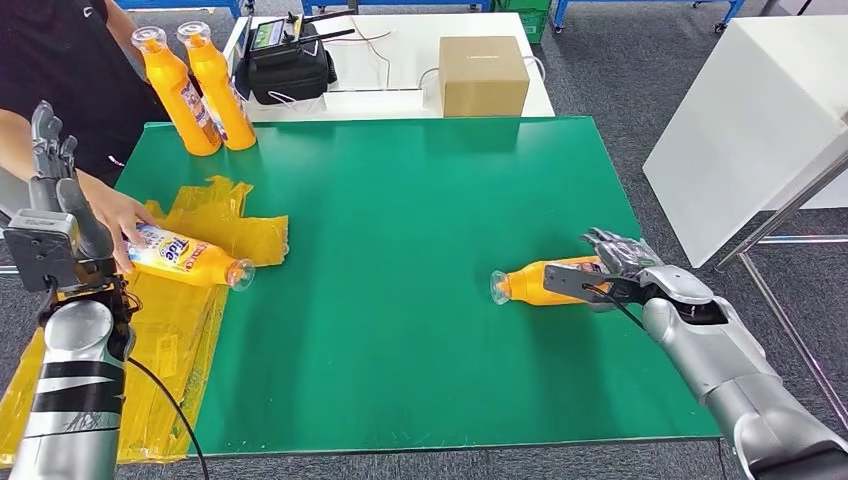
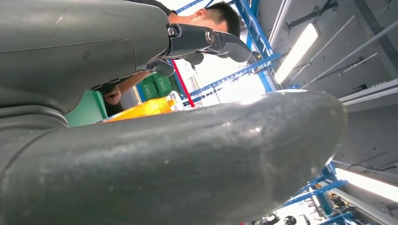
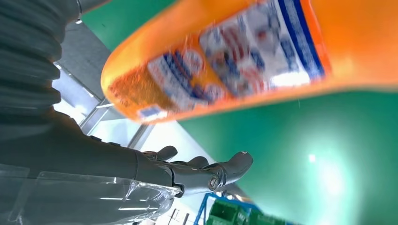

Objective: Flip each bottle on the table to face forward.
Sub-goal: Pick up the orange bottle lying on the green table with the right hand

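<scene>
Beyond the far edge of the green worktop [image 1: 400, 250] we see a white table [image 1: 420, 45] carrying a plain brown cardboard box [image 1: 483, 74] and, to its left, a black bag [image 1: 290, 70] with a small device and cables on top. A crumpled sheet of yellow plastic film [image 1: 190, 310] drapes over the worktop's left edge. A person in a black shirt [image 1: 60, 60] stands at the far left corner, and a large white panel [image 1: 750, 120] stands on the grey carpet to the right.

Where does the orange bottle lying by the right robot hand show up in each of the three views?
Head view: orange bottle lies on its side right of centre, cap end pointing left, at the right robot hand.
Left wrist view: cannot tell; an orange shape shows, but which bottle it is is unclear.
Right wrist view: bottle looms across the top, label showing.
Shared landmark: green table.
</scene>
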